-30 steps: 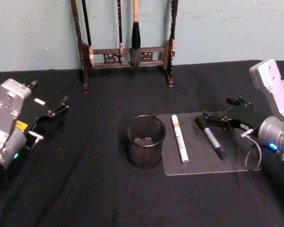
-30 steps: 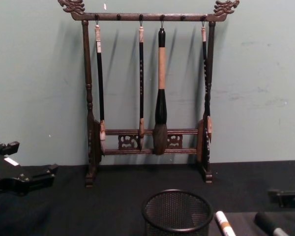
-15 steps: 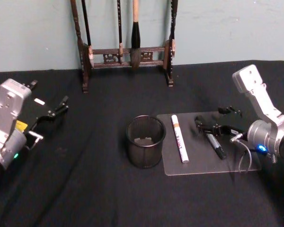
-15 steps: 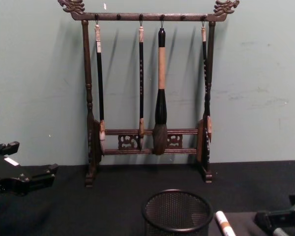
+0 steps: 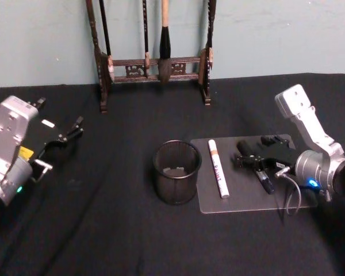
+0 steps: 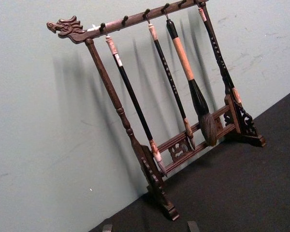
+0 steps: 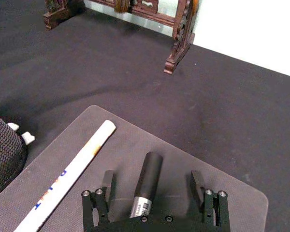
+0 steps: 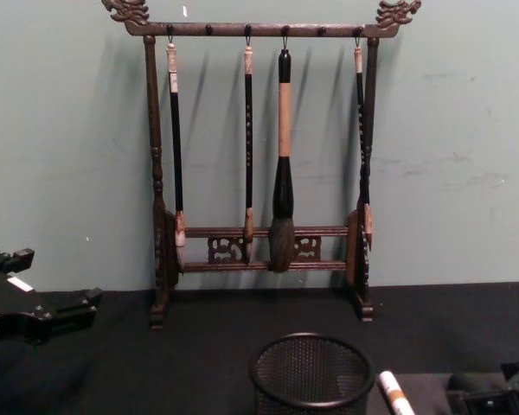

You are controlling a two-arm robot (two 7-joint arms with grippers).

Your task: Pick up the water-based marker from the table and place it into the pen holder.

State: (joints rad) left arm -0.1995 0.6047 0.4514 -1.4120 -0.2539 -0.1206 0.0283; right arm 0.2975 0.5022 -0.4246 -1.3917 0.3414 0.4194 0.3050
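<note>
The water-based marker (image 5: 263, 177), black-capped with a grey labelled barrel, lies on a clear mat (image 5: 241, 198) right of the pen holder (image 5: 175, 172), a round black mesh cup. My right gripper (image 5: 241, 155) is low over the mat and open. In the right wrist view its fingers (image 7: 106, 182) stand on either side of the marker's cap end (image 7: 148, 176) without touching it. My left gripper (image 5: 66, 135) hangs open over the table's left side, away from the marker, the mat and the cup.
A white paint marker (image 5: 218, 168) with an orange band lies on the same mat, between the black one and the cup. The tall wooden brush rack (image 5: 155, 63) stands at the back against the wall. Something small and white lies inside the cup (image 7: 5, 154).
My right gripper has moved left and down, from beside the mat's right part to straddling the black marker's cap end. The left arm, the markers and the cup have stayed put.
</note>
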